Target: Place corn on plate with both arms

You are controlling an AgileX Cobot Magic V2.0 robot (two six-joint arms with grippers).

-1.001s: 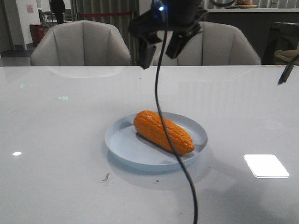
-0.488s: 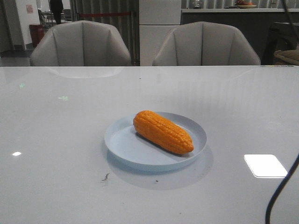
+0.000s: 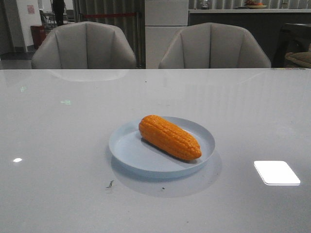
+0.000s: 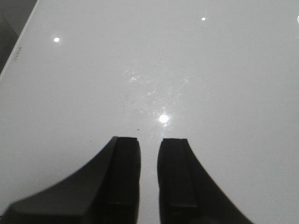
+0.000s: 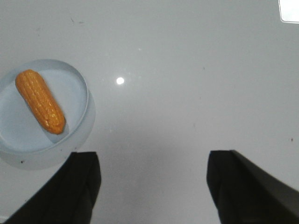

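Gone from the lower right of the front view is the black cable seen a moment ago. My glossy white counter (image 3: 58, 145) mirrors ceiling lights; two grey chairs (image 3: 85, 44) stand behind it. Centre frame, the corn (image 3: 169, 137) lies diagonally on the plate (image 3: 126, 145). My left jaws (image 4: 149, 154) are nearly closed and empty; my right jaws (image 5: 152, 179) are spread wide and empty.

A glossy white table (image 3: 63, 145) fills the front view and mirrors the ceiling lights as bright spots. One bright rectangle (image 3: 277, 172) lies on it at the right. Behind the far edge stand two grey chairs (image 3: 85, 46), side by side. Between them rises a white pillar (image 3: 166, 19). The room behind is dark.
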